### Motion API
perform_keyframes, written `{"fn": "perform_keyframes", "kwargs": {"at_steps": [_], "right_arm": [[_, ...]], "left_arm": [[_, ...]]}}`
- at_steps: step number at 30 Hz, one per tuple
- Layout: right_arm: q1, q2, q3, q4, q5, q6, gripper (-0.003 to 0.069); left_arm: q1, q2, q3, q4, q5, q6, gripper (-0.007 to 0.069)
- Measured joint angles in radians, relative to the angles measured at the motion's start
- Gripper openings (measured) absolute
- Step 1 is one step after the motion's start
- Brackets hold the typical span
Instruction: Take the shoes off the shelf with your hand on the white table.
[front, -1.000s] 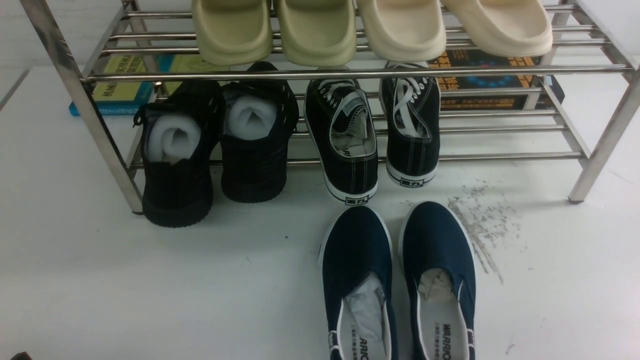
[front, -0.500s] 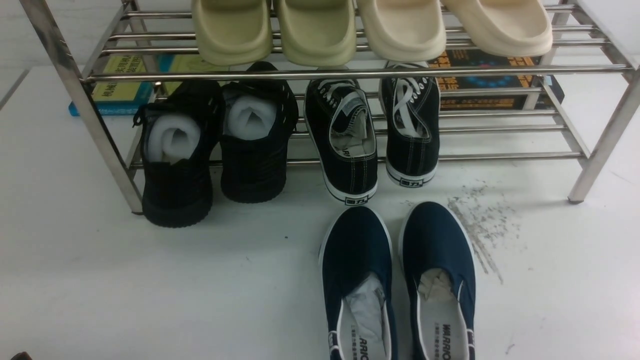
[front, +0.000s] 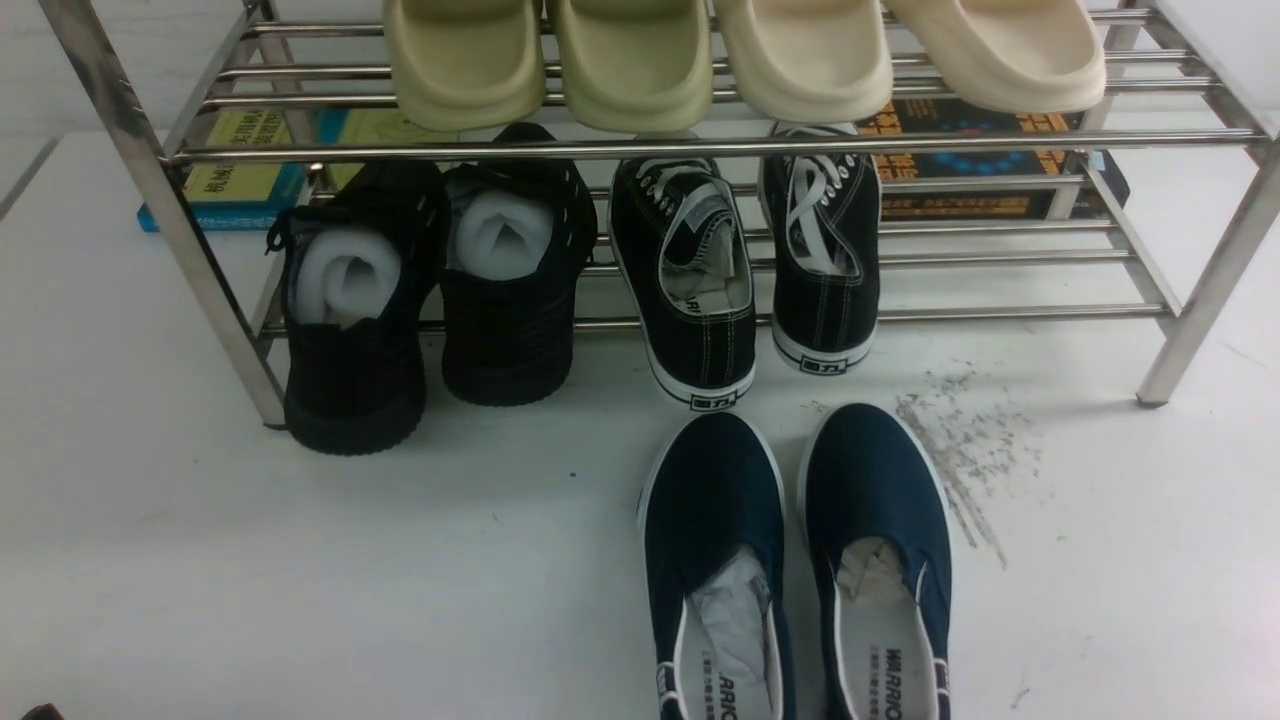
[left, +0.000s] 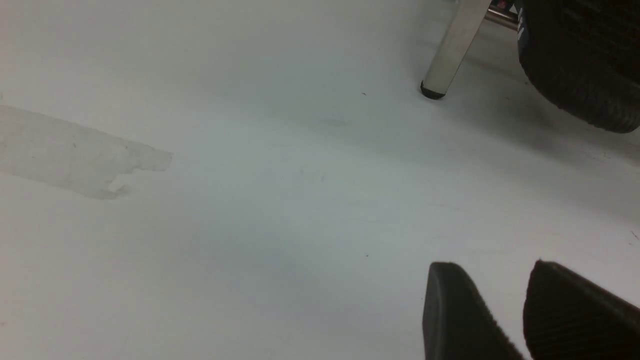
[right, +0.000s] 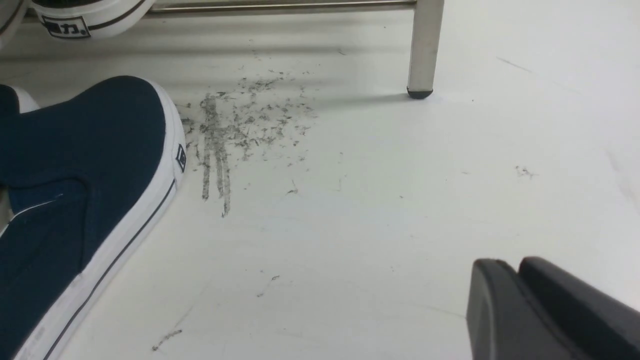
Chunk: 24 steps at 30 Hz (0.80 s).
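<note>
Nothing has shifted in the front view. Both shoes lie on the table, off the shelf, toes toward it. Right gripper, fingers nearly together and empty, sits nearest; left gripper stands slightly apart, empty.

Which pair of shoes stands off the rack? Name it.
The navy slip-ons: they rest on the white table before the rack; every other pair sits on its bars.
</note>
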Motion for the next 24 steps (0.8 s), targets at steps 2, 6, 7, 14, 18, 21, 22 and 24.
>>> {"fn": "perform_keyframes", "kwargs": {"at_steps": [2, 6, 7, 14, 18, 21, 22, 24], "right_arm": [[0.000, 0.000, 0.000, 0.000, 0.000, 0.000, 0.0086], [0.000, 0.000, 0.000, 0.000, 0.000, 0.000, 0.0092], [0.000, 0.000, 0.000, 0.000, 0.000, 0.000, 0.0095], [0.000, 0.000, 0.000, 0.000, 0.000, 0.000, 0.0102], [0.000, 0.000, 0.000, 0.000, 0.000, 0.000, 0.0109], [0.000, 0.000, 0.000, 0.000, 0.000, 0.000, 0.0112], [0.000, 0.000, 0.000, 0.000, 0.000, 0.000, 0.0112], [0.000, 0.000, 0.000, 0.000, 0.000, 0.000, 0.0115]], "left_arm": [[0.000, 0.000, 0.000, 0.000, 0.000, 0.000, 0.0242], [0.000, 0.000, 0.000, 0.000, 0.000, 0.000, 0.0242], [0.000, 0.000, 0.000, 0.000, 0.000, 0.000, 0.0242], [0.000, 0.000, 0.000, 0.000, 0.000, 0.000, 0.0242], [0.000, 0.000, 0.000, 0.000, 0.000, 0.000, 0.0242], [0.000, 0.000, 0.000, 0.000, 0.000, 0.000, 0.0242], [0.000, 0.000, 0.000, 0.000, 0.000, 0.000, 0.0242], [0.000, 0.000, 0.000, 0.000, 0.000, 0.000, 0.0242]]}}
